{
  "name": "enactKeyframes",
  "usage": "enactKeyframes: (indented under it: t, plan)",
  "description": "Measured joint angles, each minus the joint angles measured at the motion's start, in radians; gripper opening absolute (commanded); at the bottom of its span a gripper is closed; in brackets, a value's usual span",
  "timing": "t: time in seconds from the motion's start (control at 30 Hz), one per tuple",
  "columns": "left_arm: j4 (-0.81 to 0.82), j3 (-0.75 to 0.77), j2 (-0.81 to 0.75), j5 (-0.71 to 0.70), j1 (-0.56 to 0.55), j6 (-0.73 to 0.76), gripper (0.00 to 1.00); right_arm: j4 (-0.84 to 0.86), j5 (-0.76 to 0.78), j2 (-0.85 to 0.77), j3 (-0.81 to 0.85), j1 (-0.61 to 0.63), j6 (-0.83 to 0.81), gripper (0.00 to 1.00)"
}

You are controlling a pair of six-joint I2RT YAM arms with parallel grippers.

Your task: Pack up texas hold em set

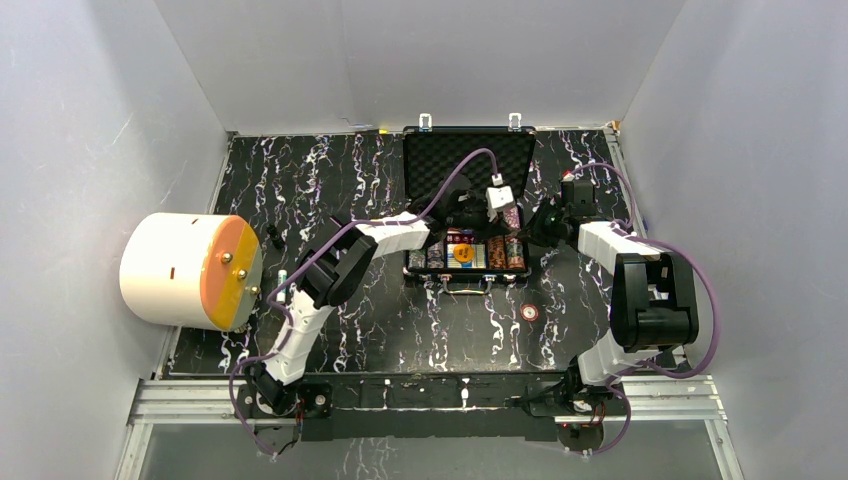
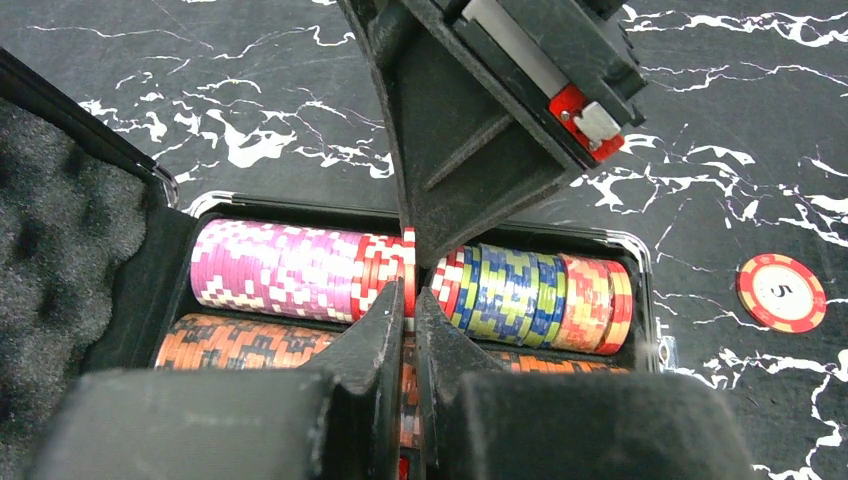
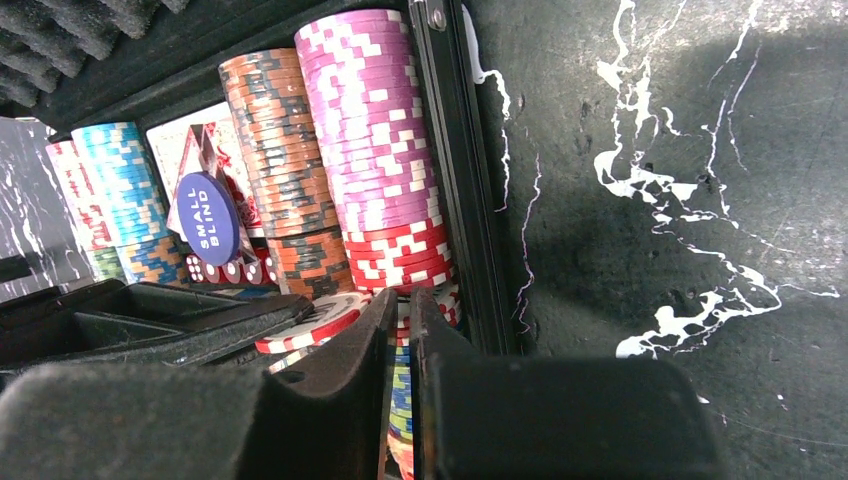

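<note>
Black marbled table (image 1: 330,190) with open briefcase (image 1: 435,160), lone red chip (image 1: 528,312), white drum (image 1: 180,270) at left

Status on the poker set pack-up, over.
Left gripper shut over the chip rows; right gripper nearly closed, grip unclear. Briefcase open, lid back. One red chip loose on table.

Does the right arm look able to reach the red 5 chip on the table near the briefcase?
Probably yes. The red 5 chip lies alone on the table, nothing over it. The right gripper sits low against the chip rows in the briefcase, so it must lift out first.
</note>
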Motion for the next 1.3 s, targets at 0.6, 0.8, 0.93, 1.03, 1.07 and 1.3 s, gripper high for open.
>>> enactKeyframes:
  t: [0.6, 0.8, 0.93, 1.03, 1.07, 1.3]
  plan:
    - [0.004, -0.042, -0.015, -0.015, -0.002, 0.010, 0.01, -0.035, 0.043, 0.021, 0.010, -0.001, 0.008, 0.19]
    - [-0.048, 0.024, 0.005, -0.010, -0.004, 0.030, 0.31, -0.080, 0.075, -0.013, 0.027, 0.001, 0.031, 0.33]
    - [-0.050, 0.031, 0.006, 0.000, -0.004, 0.024, 0.36, -0.118, 0.134, -0.097, 0.046, 0.006, 0.035, 0.35]
    - [-0.062, 0.038, 0.006, 0.002, -0.004, 0.024, 0.36, -0.137, 0.161, -0.158, 0.058, 0.006, 0.034, 0.36]
    - [-0.064, 0.040, 0.006, 0.002, -0.004, 0.024, 0.33, -0.143, 0.166, -0.174, 0.060, 0.006, 0.034, 0.36]
    - [-0.056, 0.040, 0.004, -0.006, -0.004, 0.003, 0.28, -0.230, 0.159, -0.196, 0.068, 0.006, -0.002, 0.40]
